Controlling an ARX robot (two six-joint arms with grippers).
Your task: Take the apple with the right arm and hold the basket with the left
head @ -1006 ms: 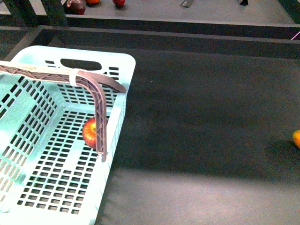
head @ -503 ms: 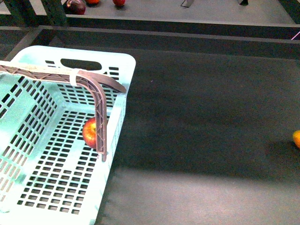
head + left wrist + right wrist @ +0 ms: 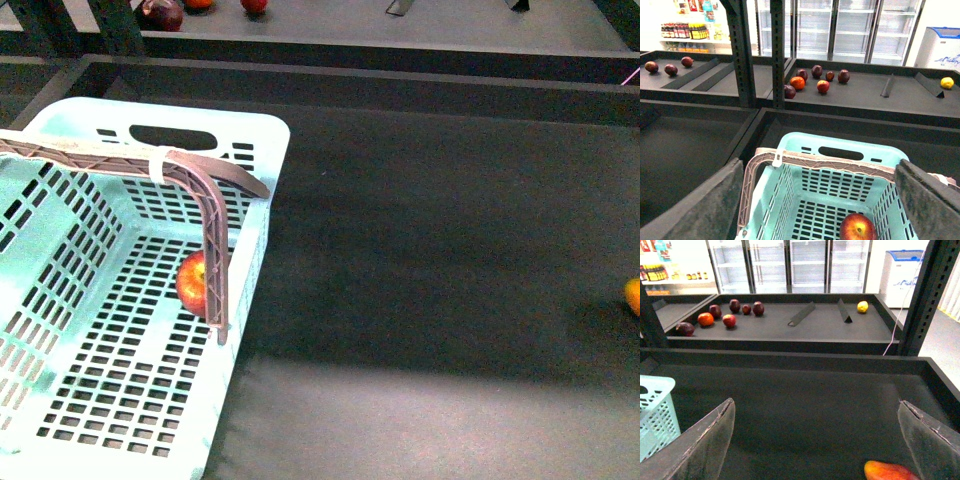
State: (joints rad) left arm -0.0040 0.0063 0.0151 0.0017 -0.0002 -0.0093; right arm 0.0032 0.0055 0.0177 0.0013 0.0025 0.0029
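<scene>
Apple (image 3: pixel 858 227) in basket (image 3: pixel 790 145), btwn open left hand (image 3: pixel 822 200) fingers.

Glossy plastic and fruit skin against matt dark surfaces.

The basket (image 3: pixel 262 150) is smooth pale mint plastic with a slight sheen, its carrying handle (image 3: pixel 214 250) a duller brownish plastic with a moulded lattice texture. The apple (image 3: pixel 858 227) has a shiny, waxy red skin. The table (image 3: pixel 450 230) looks matt and faintly grainy (like felt or rubber matting), and the gripper fingers (image 3: pixel 927 200) look rough, dull grey.
</scene>
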